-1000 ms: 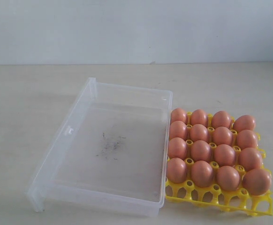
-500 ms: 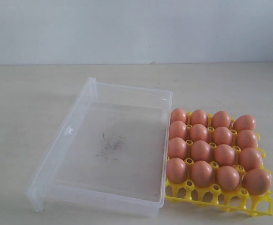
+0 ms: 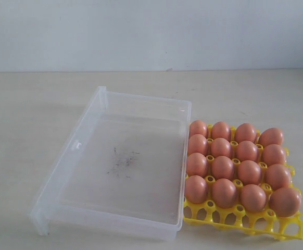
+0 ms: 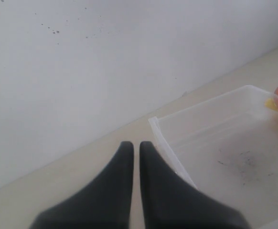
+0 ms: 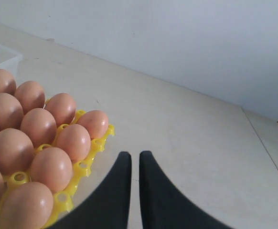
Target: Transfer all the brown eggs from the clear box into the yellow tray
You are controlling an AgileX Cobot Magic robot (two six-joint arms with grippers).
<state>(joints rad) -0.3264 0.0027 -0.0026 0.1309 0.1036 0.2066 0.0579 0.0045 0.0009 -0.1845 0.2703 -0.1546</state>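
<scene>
Exterior view: nothing has shifted over the last second. All sixteen brown eggs (image 3: 223, 167) sit as before, one to each cup of the yellow tray (image 3: 240, 213). The clear box (image 3: 108, 219) touching the tray's left side holds only dark specks on its floor. Both lie well short of the bench's (image 3: 37, 104) far edge, where it meets the wall.

Neither arm shows in this view. In the wrist views the left tool (image 4: 135, 145) is narrowed to a slit with nothing in it, above bare bench just off a corner of the box. The right tool (image 5: 131, 155) is pinched together the same way, empty, off a corner of the tray.

With every cup filled, the box empty and nothing stirring, the task looks finished.
</scene>
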